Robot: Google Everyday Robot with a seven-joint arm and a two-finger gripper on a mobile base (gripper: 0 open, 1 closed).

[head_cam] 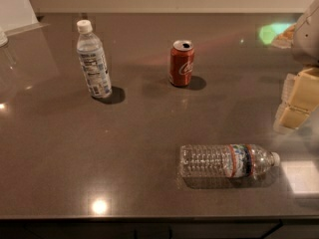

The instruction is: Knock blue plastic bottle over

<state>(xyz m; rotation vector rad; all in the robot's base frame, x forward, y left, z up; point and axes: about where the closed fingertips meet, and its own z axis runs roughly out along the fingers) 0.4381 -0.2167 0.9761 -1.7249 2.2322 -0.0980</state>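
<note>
Nearest the camera, flat on its side close to the front edge of the dark grey-brown glossy surface: long ribbed clear plastic bottle with a red-banded label. Points its white cap to the right. Looks clear through the ribbed wall; cannot tell whether it holds water or nothing.

Further back and to the left, well apart from that one: small clear bluish plastic bottle with a white screw cap and a white-and-blue printed label round its smooth body. Stands upright with a slight lean, cap on, base on the surface, dark shadow just to its right. Not knocked over. Contents hidden behind the label.

Back centre, to the right of the bluish bottle: red aluminium soda can with white script. Stands upright, top opened, dark drinking hole showing; nothing to be made out inside.

At the right edge, above the surface and up-right of the lying bottle's cap: cream-yellow padded gripper under a pale grey arm. Touches none of the containers and hangs well apart from the bluish bottle, across the width of the view. Its fingers are apart.

Behind it, a patch of green light on the surface; near the front edge, a round bright glare spot.
</note>
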